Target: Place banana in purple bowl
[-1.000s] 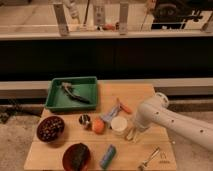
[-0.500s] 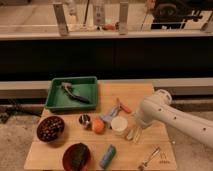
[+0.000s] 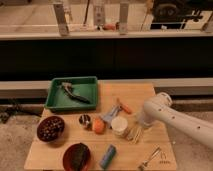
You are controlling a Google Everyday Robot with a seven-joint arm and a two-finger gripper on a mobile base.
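Note:
The banana (image 3: 134, 133) is small and pale yellow and lies on the wooden table (image 3: 150, 92), just right of the white cup (image 3: 119, 125). The purple bowl (image 3: 50, 128), with a speckled inside, sits at the table's left edge, far from the banana. My white arm (image 3: 170, 114) reaches in from the right. My gripper (image 3: 141, 123) hangs at its end, right above the banana's upper end, and is largely hidden by the wrist.
A green tray (image 3: 90, 82) holding a dark tool stands at the back left. An orange ball (image 3: 99, 125), a small dark cup (image 3: 85, 120) and a carrot (image 3: 125, 106) crowd the middle. A redder bowl (image 3: 76, 156), a blue-green cylinder (image 3: 108, 156) and a metal utensil (image 3: 150, 159) lie along the front.
My arm's end has shifted slightly to the right beside the white cup. The banana, the bowls and the other things have not moved.

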